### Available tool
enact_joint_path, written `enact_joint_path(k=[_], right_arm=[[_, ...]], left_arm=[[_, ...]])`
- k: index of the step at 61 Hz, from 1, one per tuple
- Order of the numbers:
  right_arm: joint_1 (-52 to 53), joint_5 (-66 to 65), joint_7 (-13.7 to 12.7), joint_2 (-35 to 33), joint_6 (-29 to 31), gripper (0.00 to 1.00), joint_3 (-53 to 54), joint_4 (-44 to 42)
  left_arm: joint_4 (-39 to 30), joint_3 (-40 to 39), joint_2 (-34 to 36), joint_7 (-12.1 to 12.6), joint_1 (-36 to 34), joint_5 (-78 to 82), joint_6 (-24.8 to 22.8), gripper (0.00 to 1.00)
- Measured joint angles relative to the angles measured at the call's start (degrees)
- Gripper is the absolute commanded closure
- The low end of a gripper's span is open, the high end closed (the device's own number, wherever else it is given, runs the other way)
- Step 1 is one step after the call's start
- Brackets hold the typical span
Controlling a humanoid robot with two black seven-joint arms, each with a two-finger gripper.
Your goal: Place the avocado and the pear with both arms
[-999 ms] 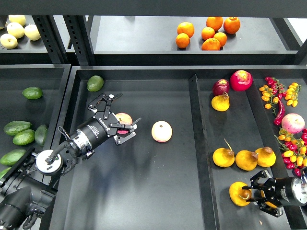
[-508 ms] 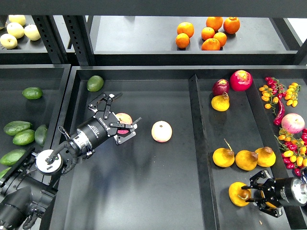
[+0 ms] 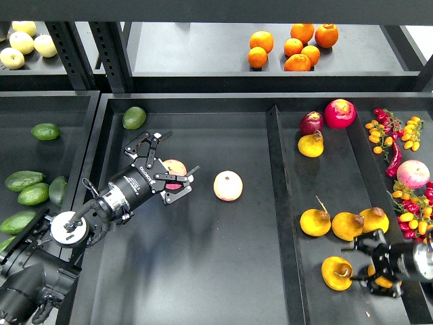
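The pear [image 3: 336, 273], orange-yellow with a brown stem in a dark dimple, lies free in the right tray [image 3: 338, 186] near its front. My right gripper [image 3: 363, 267] is just right of it, open and empty, fingers pointing at it. The avocado [image 3: 134, 117], dark green and teardrop-shaped, lies in the far left corner of the middle tray [image 3: 203, 271]. My left gripper [image 3: 169, 166] is open in the middle tray, well in front of the avocado, its fingers spread about a pink-yellow apple [image 3: 176, 166].
A second apple [image 3: 228, 185] lies mid-tray. Four more pears [image 3: 346, 224] lie beside or under my right gripper, another [image 3: 310, 145] further back with red fruit. Several avocados [image 3: 27, 187] fill the left bin. Oranges [image 3: 298, 44] sit on the back shelf. Small tomatoes and peppers [image 3: 406, 203] line the right edge.
My right gripper has let go of the pear and drawn back to the right; the pear now lies free. The left arm has not moved.
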Motion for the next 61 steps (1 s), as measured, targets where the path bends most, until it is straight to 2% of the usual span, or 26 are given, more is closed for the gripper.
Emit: enact_joint_path(k=[15,32,38,40,41,42,44,53,61], right_arm=[[8.5,11.2,0.0,2.8,0.0,0.22,2.0,-7.7],[10.0,13.9,0.0,14.8,0.0,0.22,12.7,-12.7],[9.8,13.9,0.0,19.2,0.0,0.16,16.1,-13.6],[9.8,13.9,0.0,20.3,0.0,0.13,16.8,-13.8],[9.8,13.8,0.1,21.1,0.0,0.08,17.3,-13.9],[9.8,13.8,1.6,22.9,0.0,0.06,18.2,-14.0],[9.8,13.8,2.5,23.5,0.0,0.03,18.5,-14.0],[9.8,13.7,12.2,27.8,0.0,0.01,19.0,-14.1],[9.9,13.6,18.3,32.4,0.0,0.01,20.5,-15.4]], left_arm=[[0.1,-0.3,0.0,-0.1,-0.3,0.0,0.0,0.01],[0.2,-0.5,0.0,-0.2,-1.4,0.0,0.0,0.01],[0.2,-0.6,0.0,-0.2,-2.0,0.0,0.0,0.01],[0.3,-0.6,0.0,-0.2,-2.1,0.0,0.0,0.01],[0.3,-0.6,0.0,-0.3,-2.2,0.0,0.0,0.01],[0.3,-0.6,0.0,-0.5,-2.5,0.0,0.0,0.01],[0.4,-0.7,0.0,-0.6,-2.6,0.0,0.0,0.01],[0.9,-0.7,0.0,-2.3,-3.3,0.0,0.0,0.01],[1.2,-0.7,0.0,-3.3,-3.8,0.0,0.0,0.01]])
